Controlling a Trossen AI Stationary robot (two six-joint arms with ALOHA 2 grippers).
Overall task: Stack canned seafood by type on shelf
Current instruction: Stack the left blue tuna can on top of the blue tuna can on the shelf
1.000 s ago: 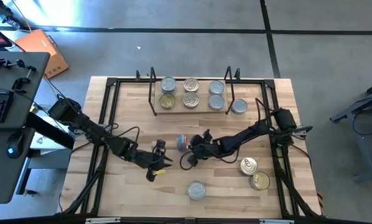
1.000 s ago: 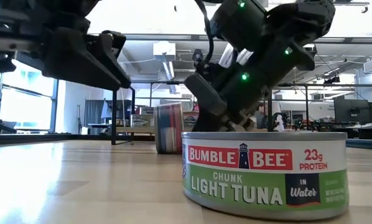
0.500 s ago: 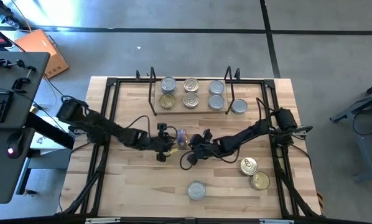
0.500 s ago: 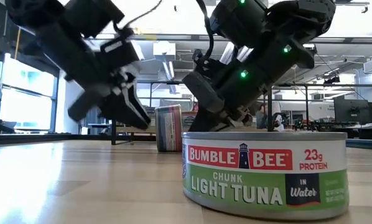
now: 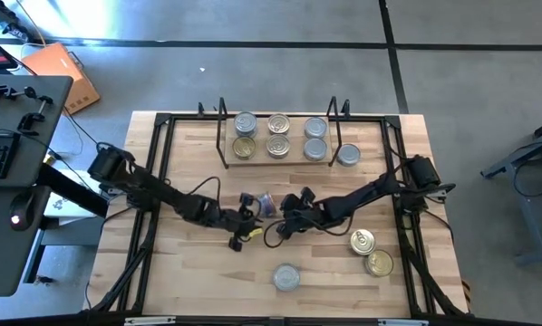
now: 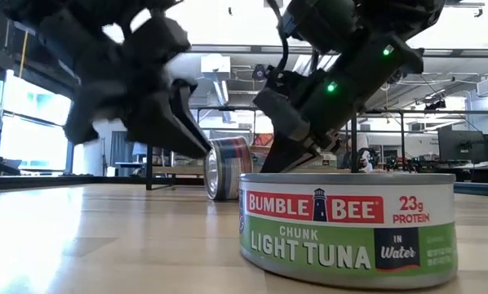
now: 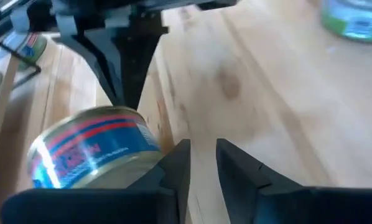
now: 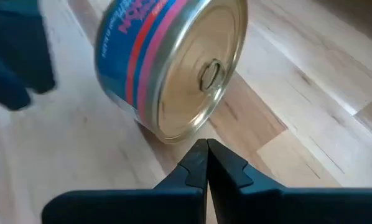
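Swinging in from the left, the left gripper [image 5: 245, 210], fingers narrowly parted, now flanks the tipped blue-and-red gold-lidded tin [image 5: 265, 203], lying on edge between it and the pressed-together right gripper [image 5: 287, 214].

1. Left arm reaches in from the table's left edge, stretched low toward centre; left gripper [image 5: 245, 220] sits near mid-table, fingers [image 7: 173, 163] narrowly parted, small gap visible.
2. Right arm comes from the right edge, elbow bent, angled down; right gripper [image 5: 289, 210] near centre, fingertips [image 8: 206, 155] pressed together.
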